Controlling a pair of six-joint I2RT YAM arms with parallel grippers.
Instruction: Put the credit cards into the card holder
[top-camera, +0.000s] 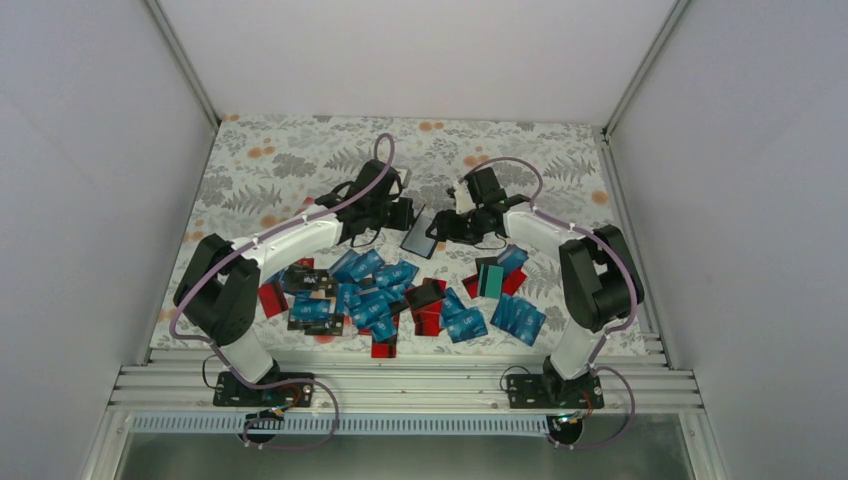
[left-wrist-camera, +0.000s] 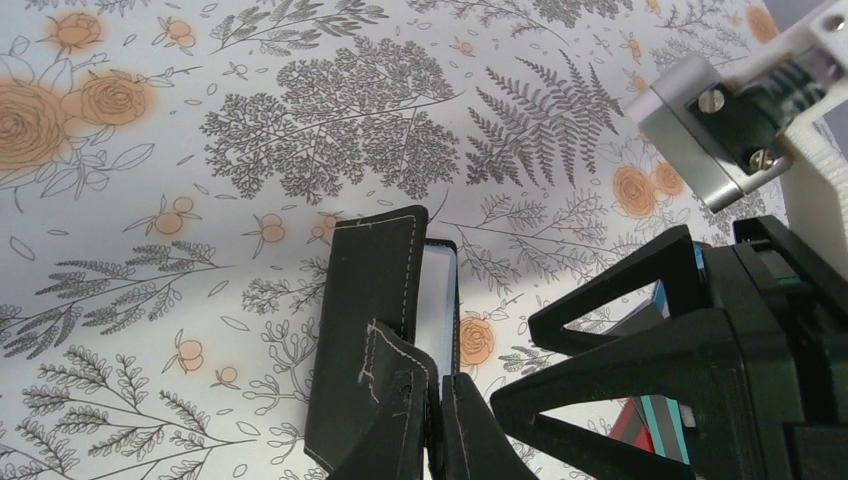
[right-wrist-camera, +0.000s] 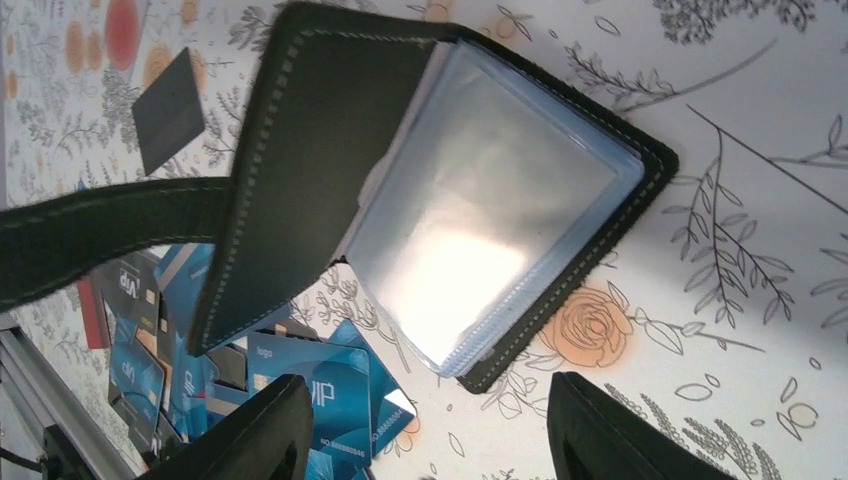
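Dozens of credit cards (top-camera: 380, 295) lie scattered and overlapping across the near half of the flowered tabletop (top-camera: 290, 165). Most are blue with white print, and red, black and teal ones are mixed in. Beyond the pile, near the middle of the tabletop, the left arm (top-camera: 290, 235) and the right arm (top-camera: 545, 225) reach in toward each other. The card holder (top-camera: 420, 232) sits between their tips.

The left jaws are clamped together on the holder's black stitched closure strap, and the holder is pulled open by that hold. Its other leaf is spread out, so the stack of clear plastic sleeves faces the right wrist camera with a pale grey-blue sheen. The cover is raised, though whether the lowest corner of that leaf touches the tabletop I cannot tell.

The right jaws stand apart just beside the open edge of the sleeves, with nothing between them. From the right wrist, blue cards from the pile show past the holder's cover. One thin dark card (right-wrist-camera: 170, 95) lies flat by itself on the tabletop, well apart from the rest.
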